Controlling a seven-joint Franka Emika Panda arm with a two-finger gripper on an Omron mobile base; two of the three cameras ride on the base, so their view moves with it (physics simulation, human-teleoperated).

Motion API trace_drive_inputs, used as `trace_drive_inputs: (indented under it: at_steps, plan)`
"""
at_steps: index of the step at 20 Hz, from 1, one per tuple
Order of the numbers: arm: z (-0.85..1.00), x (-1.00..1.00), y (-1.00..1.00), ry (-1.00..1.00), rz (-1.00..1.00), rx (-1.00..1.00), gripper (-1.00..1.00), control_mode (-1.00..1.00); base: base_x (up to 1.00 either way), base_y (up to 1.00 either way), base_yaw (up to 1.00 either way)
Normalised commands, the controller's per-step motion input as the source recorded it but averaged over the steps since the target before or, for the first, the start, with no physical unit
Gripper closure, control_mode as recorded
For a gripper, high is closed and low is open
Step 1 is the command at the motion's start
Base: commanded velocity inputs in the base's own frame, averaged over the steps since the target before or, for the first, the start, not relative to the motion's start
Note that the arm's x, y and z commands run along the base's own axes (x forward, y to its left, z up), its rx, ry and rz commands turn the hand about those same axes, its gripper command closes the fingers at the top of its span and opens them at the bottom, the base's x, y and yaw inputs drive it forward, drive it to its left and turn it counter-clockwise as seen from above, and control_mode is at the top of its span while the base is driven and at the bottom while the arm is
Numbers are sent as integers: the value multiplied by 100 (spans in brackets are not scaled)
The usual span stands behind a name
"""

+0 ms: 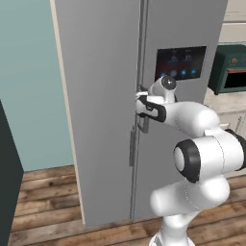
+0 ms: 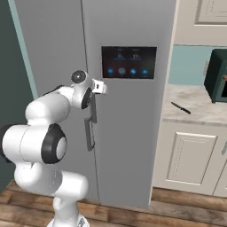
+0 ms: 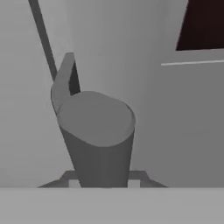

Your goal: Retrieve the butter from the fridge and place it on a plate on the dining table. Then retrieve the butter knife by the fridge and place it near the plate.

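While the left door of the tall grey fridge [image 1: 105, 96] is shut and the right one slightly open, I have my gripper [image 1: 142, 111] right at the long grey handle [image 3: 98, 131] of the right door, and I cannot tell if its fingers are closed on it or just near it. I think the job has only just begun, as the butter must be inside where I cannot see it. The small dark butter knife [image 2: 181, 107] lies on the pale stone counter [image 2: 199, 104] beside the fridge, waiting for later.
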Motion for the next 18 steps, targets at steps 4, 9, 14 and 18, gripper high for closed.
trace_drive_inputs:
  at_steps: [4,9,14,18]
  plan:
    - [16,-97,-93,1,0,20,100,-100,0,0,0]
    - [17,-100,-98,0,0,13,100,-100,0,0,0]
    - [19,-100,-100,0,0,7,100,-100,0,0,0]
    - [29,-93,-100,6,0,8,100,-100,0,0,0]
